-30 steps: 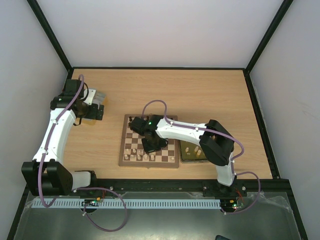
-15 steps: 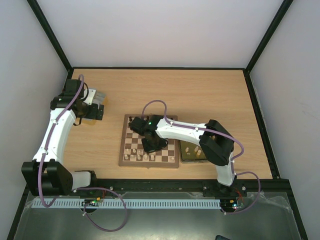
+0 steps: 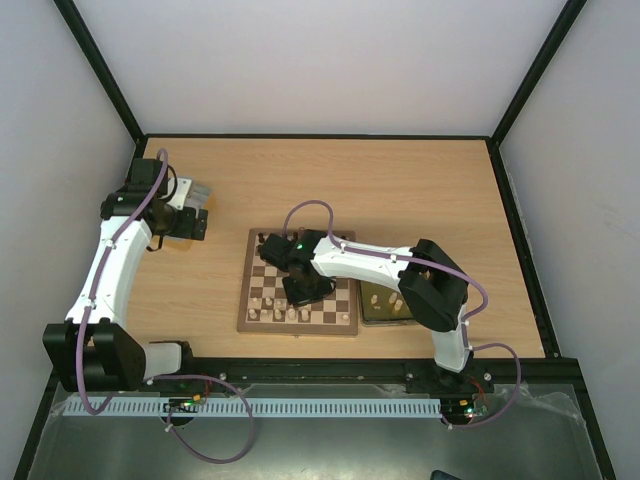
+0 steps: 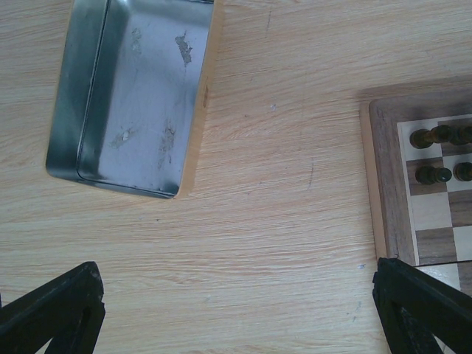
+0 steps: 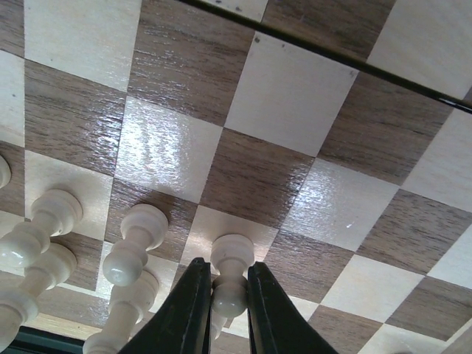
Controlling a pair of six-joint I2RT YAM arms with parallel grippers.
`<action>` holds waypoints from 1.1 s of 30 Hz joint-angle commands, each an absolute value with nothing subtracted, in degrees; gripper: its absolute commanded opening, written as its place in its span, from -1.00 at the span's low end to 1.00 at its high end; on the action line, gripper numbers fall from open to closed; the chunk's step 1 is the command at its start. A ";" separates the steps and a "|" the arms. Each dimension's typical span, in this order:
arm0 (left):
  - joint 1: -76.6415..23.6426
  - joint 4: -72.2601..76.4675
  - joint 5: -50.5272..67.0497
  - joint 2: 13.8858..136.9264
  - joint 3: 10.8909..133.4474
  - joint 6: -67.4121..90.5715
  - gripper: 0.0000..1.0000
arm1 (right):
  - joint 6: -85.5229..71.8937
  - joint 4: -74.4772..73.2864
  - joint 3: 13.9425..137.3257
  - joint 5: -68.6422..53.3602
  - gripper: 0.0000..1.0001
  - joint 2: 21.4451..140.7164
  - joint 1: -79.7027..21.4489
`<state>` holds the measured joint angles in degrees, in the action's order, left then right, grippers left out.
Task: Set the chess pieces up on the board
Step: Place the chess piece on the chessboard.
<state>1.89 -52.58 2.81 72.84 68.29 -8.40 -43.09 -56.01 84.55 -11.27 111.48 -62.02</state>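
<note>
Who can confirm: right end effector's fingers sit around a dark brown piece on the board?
Wrong colour: the piece between the fingers of the right end effector is pale cream, not dark brown. It stands on the board; the right wrist view shows it.

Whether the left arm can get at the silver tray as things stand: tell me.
Probably yes. The left arm hovers with its jaws wide open over the table, the silver tray lies just ahead of them, and nothing stands between.
</note>
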 commanded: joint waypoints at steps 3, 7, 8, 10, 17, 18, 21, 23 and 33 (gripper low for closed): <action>1.76 -52.38 2.29 72.29 68.03 -7.82 0.98 | -42.89 -55.64 84.32 -11.69 -0.74 111.88 -62.58; 1.84 -52.34 2.33 72.21 67.95 -7.83 0.98 | -43.04 -55.63 84.14 -11.56 -0.73 111.72 -62.73; 1.84 -52.38 2.29 72.12 67.94 -7.82 0.98 | -43.06 -55.59 84.11 -11.52 -0.73 111.68 -62.75; 1.85 -52.38 2.29 72.07 67.96 -7.90 0.98 | -43.22 -55.63 84.03 -11.31 -0.73 111.57 -62.80; 1.85 -52.38 2.29 71.84 67.86 -7.88 0.98 | -43.50 -55.75 84.08 -10.90 -0.74 111.51 -62.83; 1.82 -52.36 2.29 71.81 67.85 -7.85 0.98 | -43.51 -55.79 84.05 -10.90 -0.73 111.60 -62.76; 1.84 -52.45 2.20 71.83 67.85 -7.89 0.98 | -43.44 -55.85 84.20 -10.82 -0.73 111.53 -62.75; 1.85 -52.46 2.21 71.81 67.85 -7.82 0.98 | -43.42 -55.96 84.32 -10.62 -0.71 111.54 -62.75; 1.83 -52.44 2.37 72.23 68.13 -7.74 0.98 | -43.42 -56.24 84.38 -10.16 -0.62 111.47 -62.78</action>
